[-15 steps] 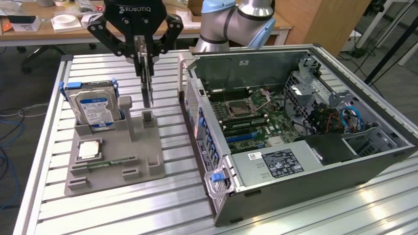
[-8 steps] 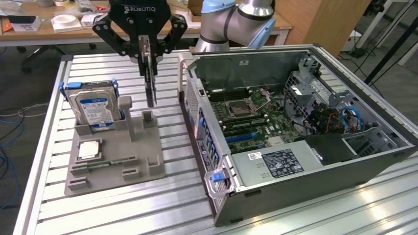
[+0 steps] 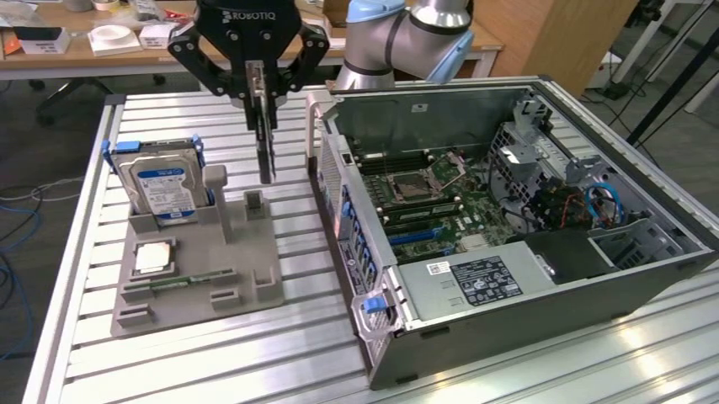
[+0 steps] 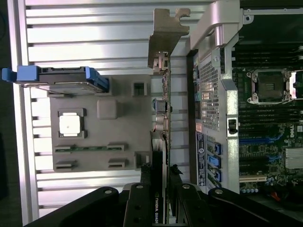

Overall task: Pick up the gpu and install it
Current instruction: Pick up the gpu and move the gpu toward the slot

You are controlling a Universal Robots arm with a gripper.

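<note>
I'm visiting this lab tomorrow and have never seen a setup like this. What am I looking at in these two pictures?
This is a single robot arm ending in a two-fingered gripper. One picture comes from a camera standing off the arm and takes in the whole table. The other comes from a camera on the wrist, looking along the gripper. The gripper is shut on the gpu, a thin circuit card held on edge with a metal bracket at its far end. Below it, on the slatted table, sits a gray holder. The holder carries an upright hard drive, a processor chip and a memory stick. Beside the holder lies an open computer case with its motherboard exposed.
</note>
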